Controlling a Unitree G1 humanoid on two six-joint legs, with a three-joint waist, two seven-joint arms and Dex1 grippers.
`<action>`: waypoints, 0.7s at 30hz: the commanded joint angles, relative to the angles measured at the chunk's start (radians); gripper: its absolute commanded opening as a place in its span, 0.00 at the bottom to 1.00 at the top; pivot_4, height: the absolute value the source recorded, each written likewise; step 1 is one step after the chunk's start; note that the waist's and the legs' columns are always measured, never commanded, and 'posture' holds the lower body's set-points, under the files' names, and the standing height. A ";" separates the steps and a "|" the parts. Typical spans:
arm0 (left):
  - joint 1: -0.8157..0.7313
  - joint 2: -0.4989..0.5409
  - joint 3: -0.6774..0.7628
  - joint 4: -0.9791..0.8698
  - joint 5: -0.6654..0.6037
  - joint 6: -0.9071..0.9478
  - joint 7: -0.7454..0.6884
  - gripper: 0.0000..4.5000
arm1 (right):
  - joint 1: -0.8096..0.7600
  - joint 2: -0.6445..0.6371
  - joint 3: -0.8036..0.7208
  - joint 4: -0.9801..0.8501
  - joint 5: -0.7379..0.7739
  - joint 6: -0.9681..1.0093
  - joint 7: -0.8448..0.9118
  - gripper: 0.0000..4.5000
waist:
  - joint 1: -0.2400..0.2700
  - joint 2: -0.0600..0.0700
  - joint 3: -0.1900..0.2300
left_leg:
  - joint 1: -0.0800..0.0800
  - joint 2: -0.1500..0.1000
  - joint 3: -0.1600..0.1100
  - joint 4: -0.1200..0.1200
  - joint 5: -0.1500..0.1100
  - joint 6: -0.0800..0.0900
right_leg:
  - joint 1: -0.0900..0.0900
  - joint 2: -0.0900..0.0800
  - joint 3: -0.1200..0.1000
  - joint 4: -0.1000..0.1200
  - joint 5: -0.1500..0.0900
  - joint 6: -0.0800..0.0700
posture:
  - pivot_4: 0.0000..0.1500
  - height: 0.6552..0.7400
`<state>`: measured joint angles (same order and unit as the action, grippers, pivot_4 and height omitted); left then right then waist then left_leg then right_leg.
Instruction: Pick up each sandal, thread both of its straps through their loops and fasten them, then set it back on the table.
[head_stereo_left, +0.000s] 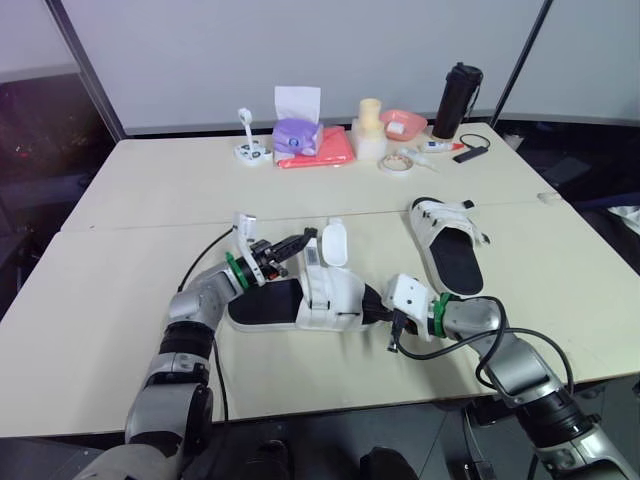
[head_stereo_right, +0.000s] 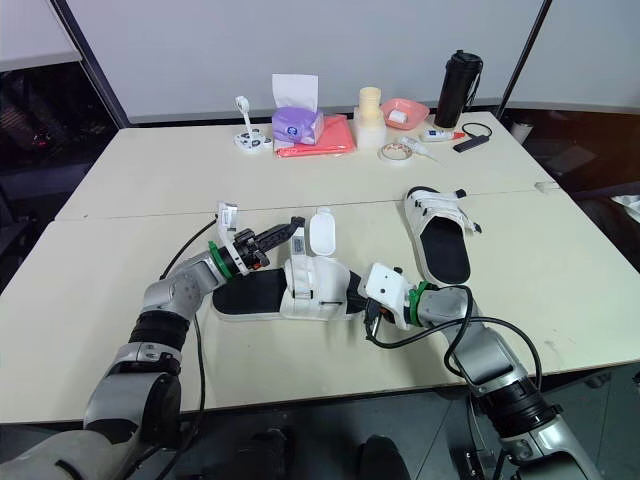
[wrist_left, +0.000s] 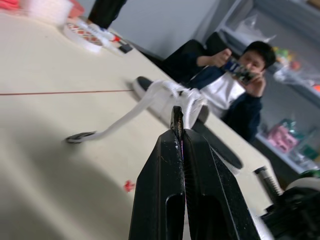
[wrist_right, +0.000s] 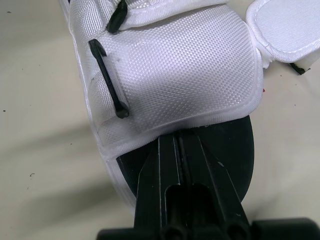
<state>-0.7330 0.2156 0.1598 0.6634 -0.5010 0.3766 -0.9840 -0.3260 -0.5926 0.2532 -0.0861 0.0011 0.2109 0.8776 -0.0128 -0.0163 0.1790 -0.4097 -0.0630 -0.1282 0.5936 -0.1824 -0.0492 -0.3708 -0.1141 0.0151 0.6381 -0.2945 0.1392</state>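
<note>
A sandal with a black sole and white upper lies flat at the table's front middle. My left gripper is shut on the tip of one of its straps, holding it up above the upper. The sandal's other strap stands up loose beside it. My right gripper is shut, its tips down on the black sole just below the white upper, near a black loop. The second sandal lies flat to the right, straps across it.
Along the far edge stand a purple tissue box, a red folder, a cream cylinder, a pink bowl, a tape roll and a black bottle. A seated person is beyond the table.
</note>
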 joint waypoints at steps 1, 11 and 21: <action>0.018 0.011 -0.023 0.028 0.048 -0.055 -0.015 0.01 | 0.021 -0.013 0.035 0.035 -0.029 0.028 0.017 0.00 | 0.000 0.000 0.000 | 0.000 0.000 0.000 0.000 0.000 0.000 | 0.000 0.000 0.000 0.000 0.000 0.000 | 1.00 1.00; 0.035 0.048 -0.129 0.114 0.166 -0.057 -0.077 0.01 | 0.018 -0.012 0.036 0.040 -0.029 0.026 0.013 0.00 | 0.000 0.000 -0.011 | 0.001 0.000 0.000 0.000 0.000 0.000 | 0.001 0.000 0.000 0.000 0.000 0.000 | 1.00 1.00; 0.012 0.077 -0.158 0.129 0.215 -0.076 -0.088 0.21 | 0.011 -0.007 0.040 0.049 -0.033 0.021 0.009 0.00 | -0.001 0.001 -0.014 | 0.001 0.000 0.000 -0.001 -0.001 0.001 | 0.001 0.000 0.000 0.000 0.000 0.000 | 1.00 1.00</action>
<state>-0.7507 0.2770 0.0406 0.7548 -0.3349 0.2960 -1.0693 -0.3343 -0.5934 0.2653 -0.0737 -0.0058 0.2100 0.8756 -0.0140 -0.0153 0.1648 -0.4084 -0.0629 -0.1281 0.5927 -0.1830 -0.0488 -0.3696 -0.1141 0.0150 0.6378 -0.2948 0.1393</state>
